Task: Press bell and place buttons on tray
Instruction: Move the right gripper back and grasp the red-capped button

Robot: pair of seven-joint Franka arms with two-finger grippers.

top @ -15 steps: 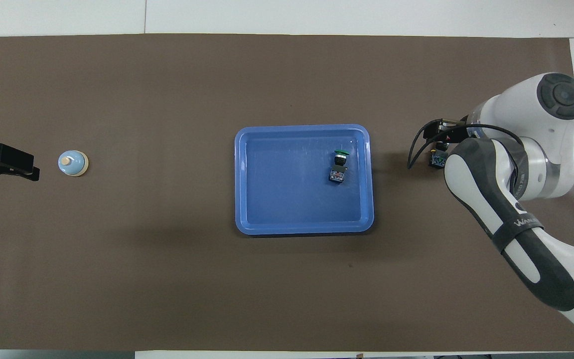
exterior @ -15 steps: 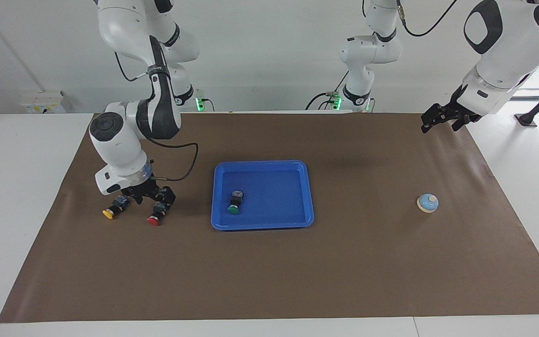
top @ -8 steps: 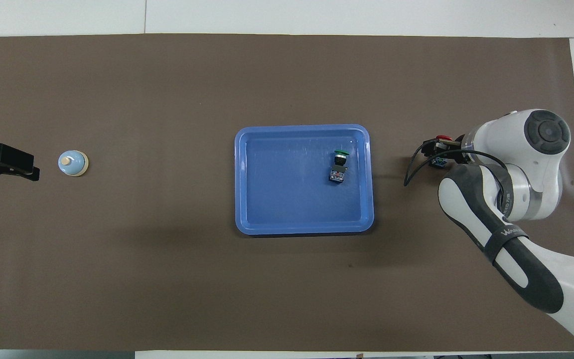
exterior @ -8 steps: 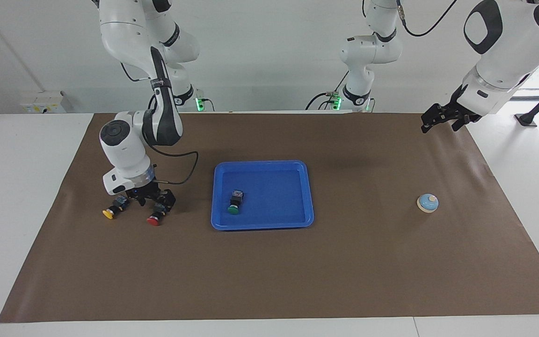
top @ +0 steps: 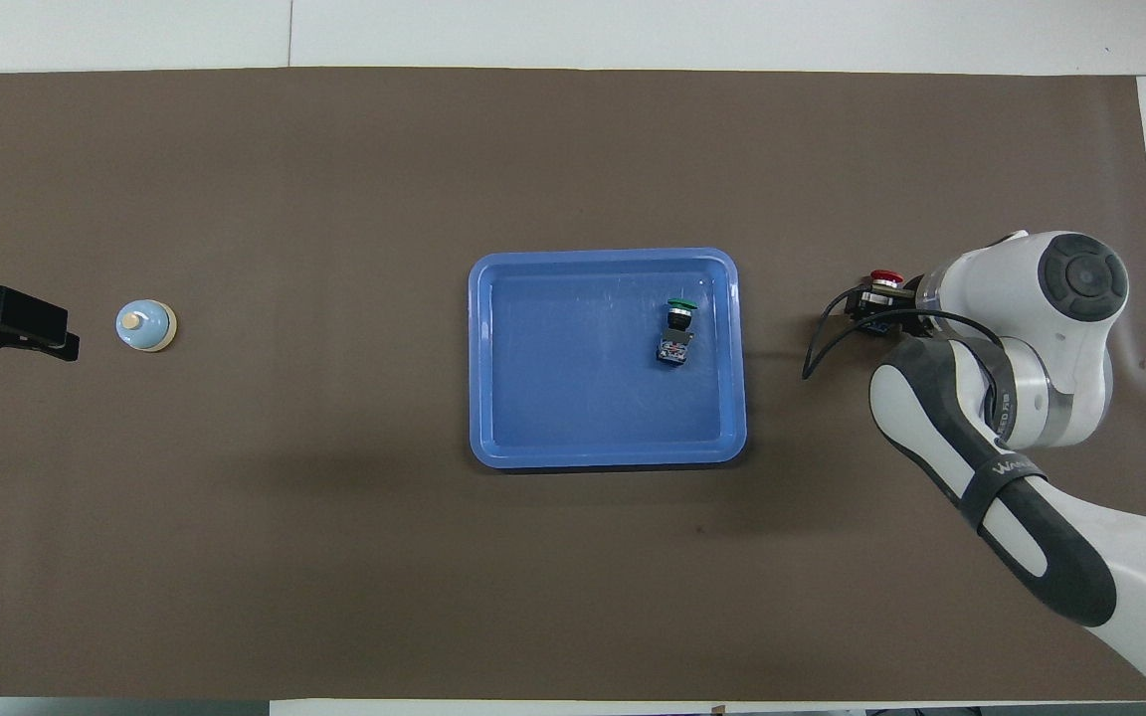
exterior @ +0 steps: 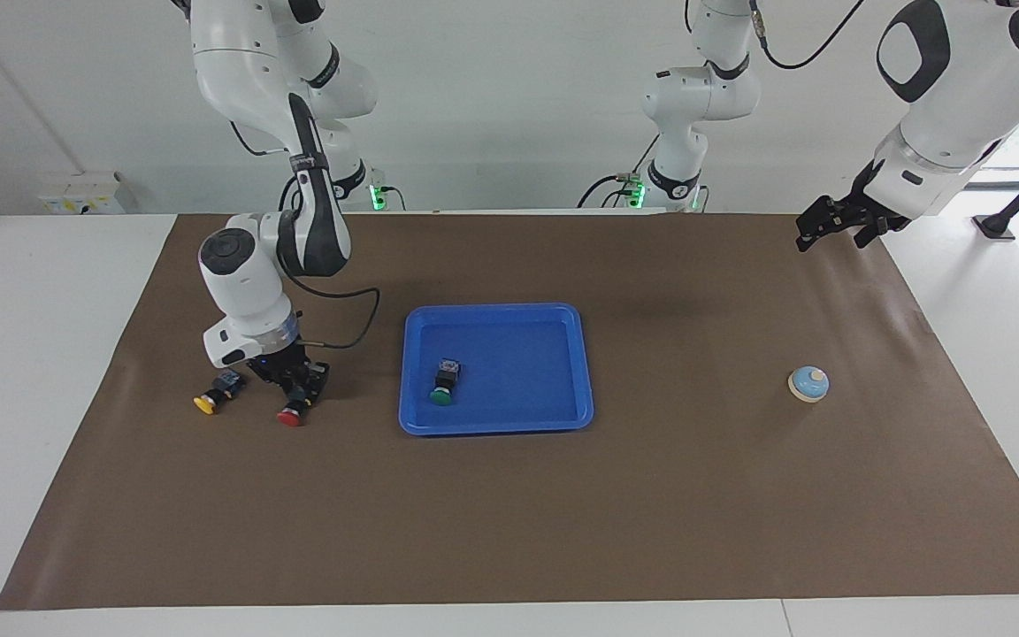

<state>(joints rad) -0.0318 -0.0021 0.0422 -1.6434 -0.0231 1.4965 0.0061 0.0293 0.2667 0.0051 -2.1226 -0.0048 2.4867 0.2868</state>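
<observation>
Buttons first: the green button (exterior: 442, 387) lies on its side inside the blue tray (exterior: 563, 416), near the tray's edge toward the right arm's end of the table. The red button (exterior: 292, 410) and the yellow button (exterior: 211, 397) lie on the brown mat (exterior: 509, 513) beside the tray, at that same end. The right gripper (exterior: 295, 382) is down on the red button, and its fingers have just squeezed shut on the black body; a moment ago they stood apart around it. The right arm has also straightened up a bit over the spot. The yellow button sits just beside the gripper, not touched. The bell (exterior: 808, 384) sits well apart from the tray, toward the left arm's end. The left gripper (exterior: 831, 226) waits in the air above that end of the mat, fingers apart, same as before.
</observation>
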